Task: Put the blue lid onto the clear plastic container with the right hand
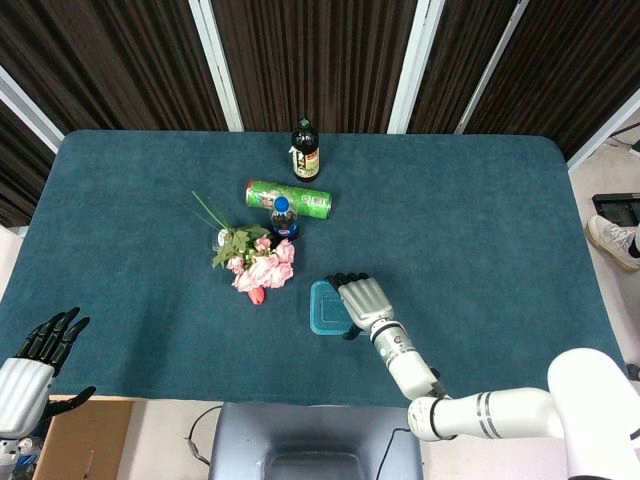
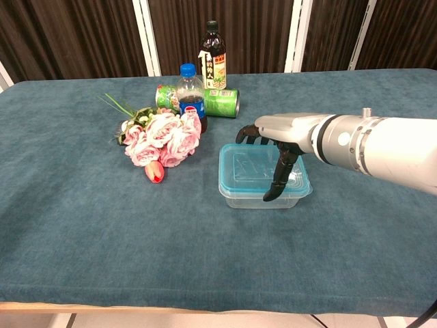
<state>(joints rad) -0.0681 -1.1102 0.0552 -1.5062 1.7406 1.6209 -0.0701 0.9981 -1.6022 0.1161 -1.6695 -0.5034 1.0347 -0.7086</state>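
Lid (image 2: 254, 168) on container (image 2: 263, 197), hand (image 2: 276, 140) over right edge – open cloth beyond

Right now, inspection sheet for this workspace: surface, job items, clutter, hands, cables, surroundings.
Surface: teal table cloth, flat.
Job's things: blue lid sits on the clear plastic container, near the front edge.
Clutter: pink bouquet, cola bottle upright, green can lying down, dark sauce bottle upright.
Hands: right robot hand over the lid, fingers draped on its right side; left robot hand off the table's front left corner, holding nothing, fingers apart.
Cables: black cable below the front edge.
Surroundings: dark curtains; a shoe on the floor at right.
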